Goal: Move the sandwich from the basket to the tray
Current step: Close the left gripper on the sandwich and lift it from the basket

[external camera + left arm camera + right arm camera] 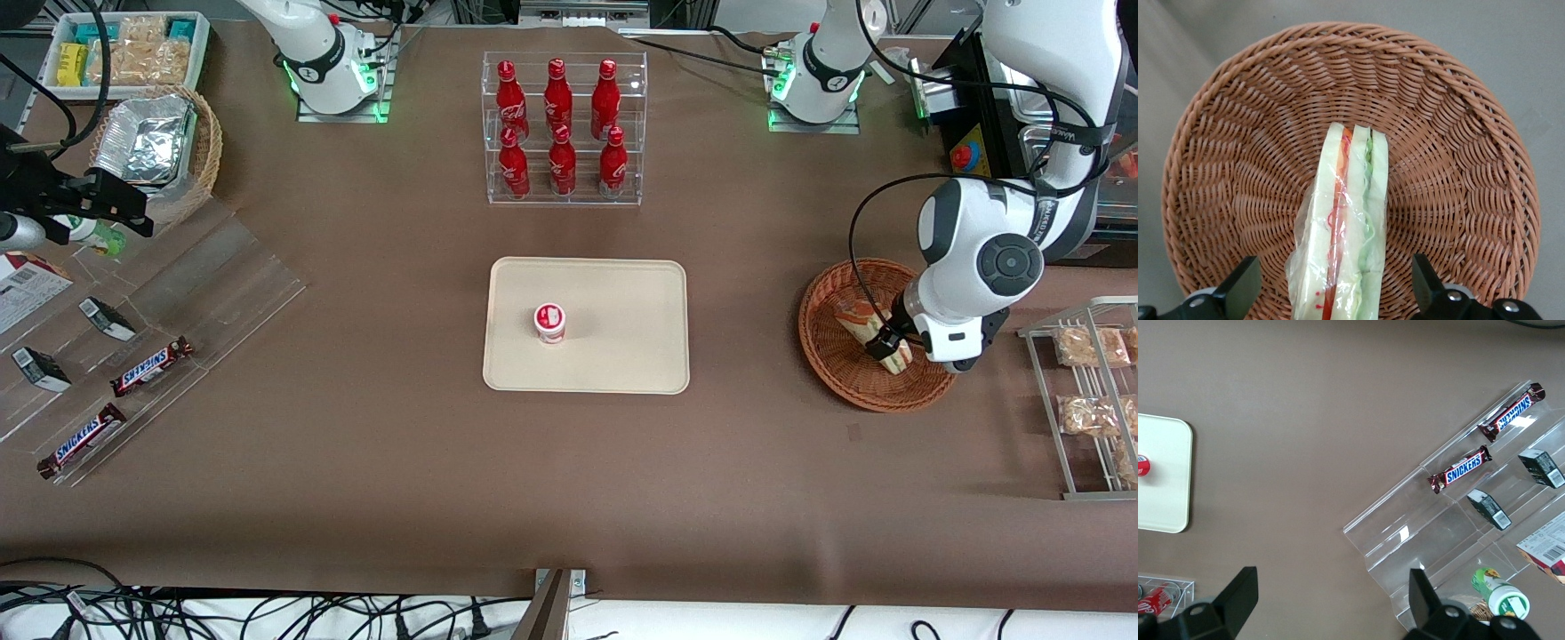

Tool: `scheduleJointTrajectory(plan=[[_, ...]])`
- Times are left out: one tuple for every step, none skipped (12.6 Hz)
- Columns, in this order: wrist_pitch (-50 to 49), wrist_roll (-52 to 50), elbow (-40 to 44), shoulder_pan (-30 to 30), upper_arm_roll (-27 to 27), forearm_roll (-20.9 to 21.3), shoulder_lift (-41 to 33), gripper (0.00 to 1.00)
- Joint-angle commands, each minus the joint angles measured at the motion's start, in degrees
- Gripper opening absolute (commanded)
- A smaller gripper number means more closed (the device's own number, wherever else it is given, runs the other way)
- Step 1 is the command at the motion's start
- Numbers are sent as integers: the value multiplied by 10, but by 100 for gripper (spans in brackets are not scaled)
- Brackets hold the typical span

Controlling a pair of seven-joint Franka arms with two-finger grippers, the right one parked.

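Observation:
The clear-wrapped sandwich [855, 315] lies in the round reddish-brown wicker basket [831, 360] toward the working arm's end of the table. In the left wrist view the sandwich [1350, 213] stands on edge, showing pale bread with red and green layers, on the basket's floor [1458, 133]. My left gripper [886, 343] is above the basket, over the sandwich's nearer end. It is open [1335, 275], with one finger [1245, 283] on each side of the sandwich and a gap to each. The cream tray [622, 293] lies at the table's middle.
A small red-and-white cup [549, 322] stands on the tray. A clear rack of red bottles [564, 129] stands farther back. A wire rack with bagged snacks [1089, 400] is beside the basket. A clear display with Snickers bars [151, 364] and a tan basket with foil container [160, 147] are toward the parked arm's end.

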Motion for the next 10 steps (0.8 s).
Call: scheduleJointTrajectory(plan=[[18,-28,-12,-5,-1,15,1,100],[19,-34,-13,-6,-1,15,2,97],[19,-38,-13,-6,-1,15,3,83],[19,-41,-13,-6,-2,15,3,67],[19,-41,-13,-6,-2,15,2,50],[19,-41,-13,-6,-3,15,2,39],[18,-38,-12,-7,-4,16,2,30],[13,-38,-12,-7,-6,36,0,26],[4,-34,-11,-7,-8,50,-3,26],[-16,-28,-4,-12,-14,53,-3,26]])
